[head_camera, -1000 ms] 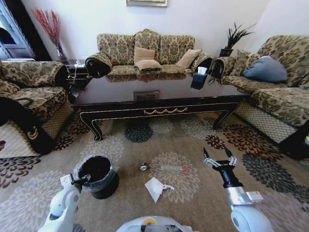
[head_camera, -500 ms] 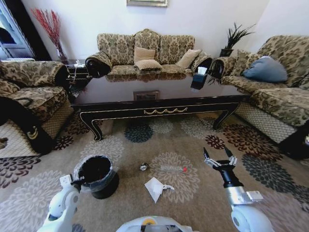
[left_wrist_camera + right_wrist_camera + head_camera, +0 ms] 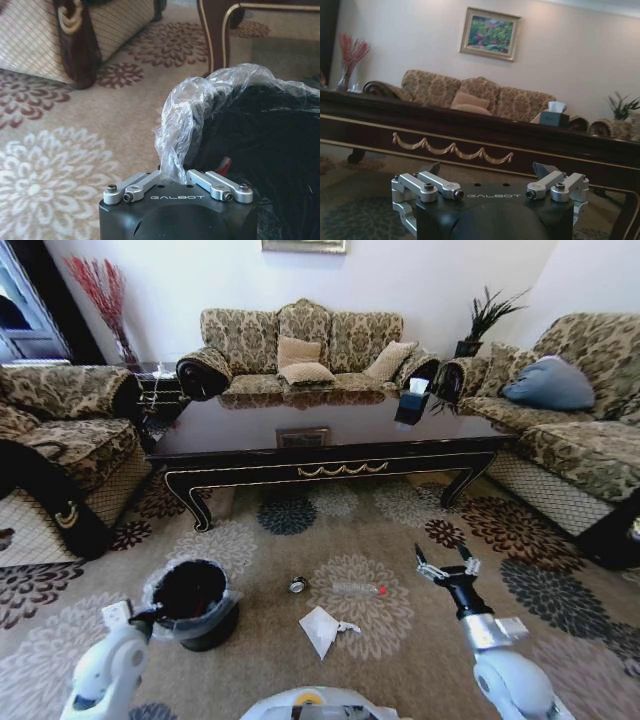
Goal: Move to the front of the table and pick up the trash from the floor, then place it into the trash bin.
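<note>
The table stands across the rug ahead, its carved apron filling the right wrist view. On the floor before it lie the trash: a crumpled white paper, a clear bottle with a red cap and a small round silvery piece. My right gripper hovers open to the right of the bottle, apart from it. The black trash bin with its clear bag stands at the lower left. My left gripper is shut at the bin's near rim, a fold of the bag against its tip.
Patterned sofas ring the table on three sides, with one arm close to the bin's left. A tissue box stands on the table. Open rug lies between the trash and the right sofa.
My left arm has drawn back to the left, and the bin has shifted slightly left with it. The right gripper has edged a little left and down. The trash has not moved.
</note>
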